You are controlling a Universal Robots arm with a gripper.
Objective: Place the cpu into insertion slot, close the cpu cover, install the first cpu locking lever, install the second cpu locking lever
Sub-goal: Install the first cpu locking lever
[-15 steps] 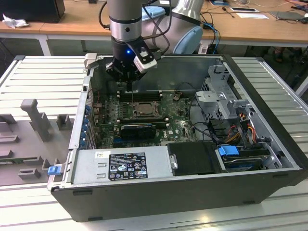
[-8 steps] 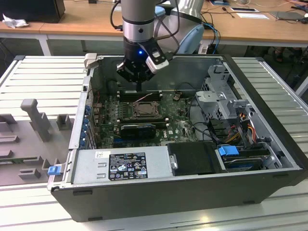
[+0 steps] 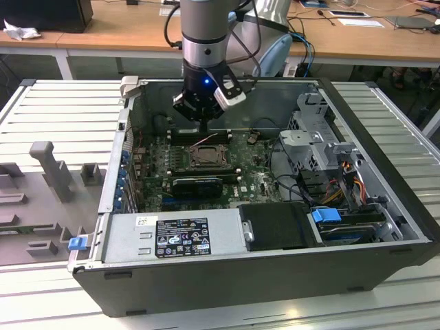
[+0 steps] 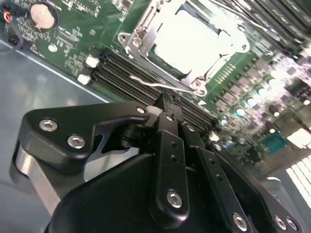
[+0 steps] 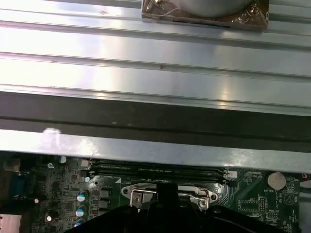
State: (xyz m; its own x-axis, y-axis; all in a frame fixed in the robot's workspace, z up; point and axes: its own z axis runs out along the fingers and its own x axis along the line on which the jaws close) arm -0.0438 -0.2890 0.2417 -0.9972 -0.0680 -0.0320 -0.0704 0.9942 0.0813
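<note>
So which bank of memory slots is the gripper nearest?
The gripper is nearest the memory slots on the coin cell's side of the cpu cover.

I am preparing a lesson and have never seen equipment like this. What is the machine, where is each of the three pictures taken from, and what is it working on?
The machine is a robot arm whose gripper reaches down into an open computer case standing on a ribbed metal table. The exterior view comes from a camera off the arm, looking over the whole scene. Both wrist views come from cameras riding on the arm near its wrist.

Inside the case lies a green motherboard. In the second wrist view the gripper's black fingers are closed together just beside the socket, where the cpu sits under the cpu cover, a metal frame. A thin wire locking lever runs along the frame's near edge by the fingertips. The fingers appear to hold nothing.
</note>
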